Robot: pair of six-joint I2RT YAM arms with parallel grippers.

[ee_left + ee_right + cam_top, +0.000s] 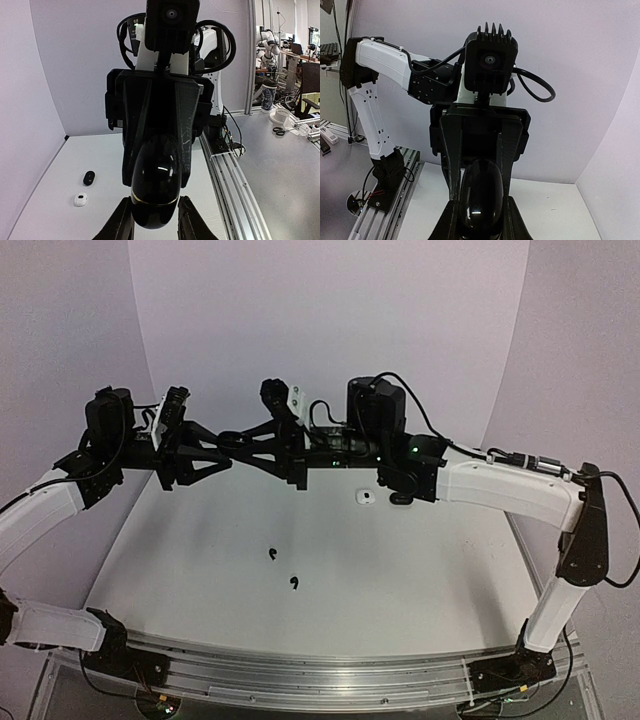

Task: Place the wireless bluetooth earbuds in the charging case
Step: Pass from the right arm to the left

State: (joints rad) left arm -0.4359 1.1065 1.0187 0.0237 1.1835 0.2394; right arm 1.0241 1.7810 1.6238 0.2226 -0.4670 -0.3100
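A glossy black charging case with a thin gold seam hangs high above the table, closed and held by my right gripper. My left gripper is closing on one end, and my right gripper clamps the other. In the right wrist view the same charging case sits between my right gripper and the left one facing it. From the top view the left gripper and right gripper meet tip to tip. Two black earbuds lie loose on the table below.
A small white case and a small black case rest on the white table near the back. They show in the left wrist view as the white case and black case. An aluminium rail runs along the near edge.
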